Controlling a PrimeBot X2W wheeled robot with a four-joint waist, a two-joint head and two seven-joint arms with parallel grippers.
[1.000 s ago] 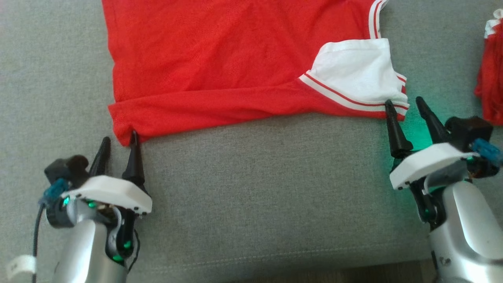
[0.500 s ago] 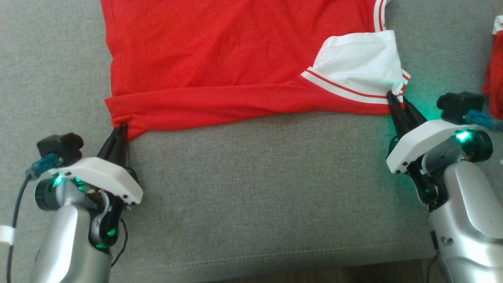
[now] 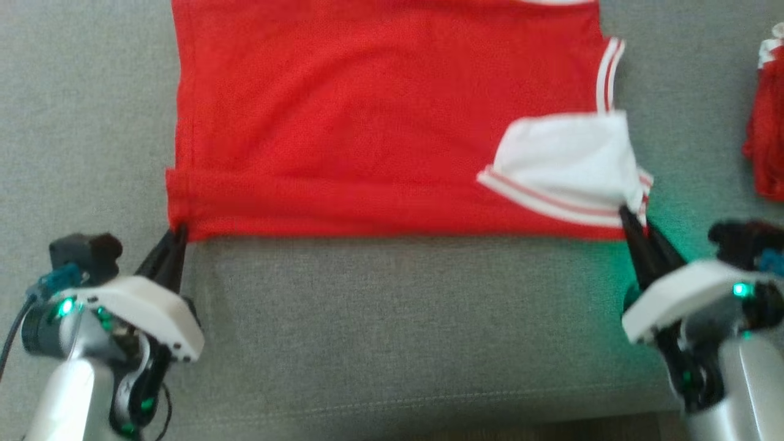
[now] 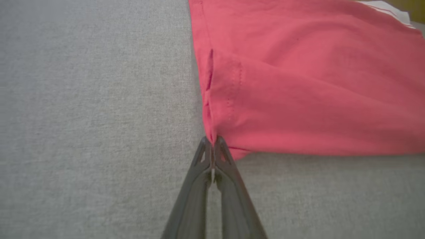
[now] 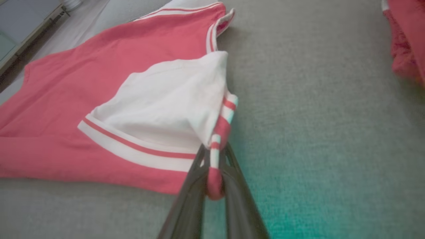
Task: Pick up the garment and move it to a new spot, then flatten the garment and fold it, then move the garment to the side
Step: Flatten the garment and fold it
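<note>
The garment (image 3: pixel 380 122) is a red shirt with white, red-striped trim, lying on the grey cushion (image 3: pixel 398 331). Its near edge is folded over into a band. My left gripper (image 3: pixel 176 233) is shut on the garment's near left corner (image 4: pixel 214 132). My right gripper (image 3: pixel 628 214) is shut on the striped near right corner (image 5: pixel 215 156), next to a white panel (image 3: pixel 563 165). In the right wrist view the striped cloth bunches between the fingers (image 5: pixel 196 186).
Another red cloth (image 3: pixel 765 135) with white trim lies at the right edge of the cushion, also in the right wrist view (image 5: pixel 406 36). The cushion's front seam (image 3: pixel 392 404) runs just below my grippers. Bare grey cushion lies to the left of the garment.
Both grippers went from open beside the garment's near corners to shut on them. The near edge is now pulled straighter between them. The head view has shifted.
</note>
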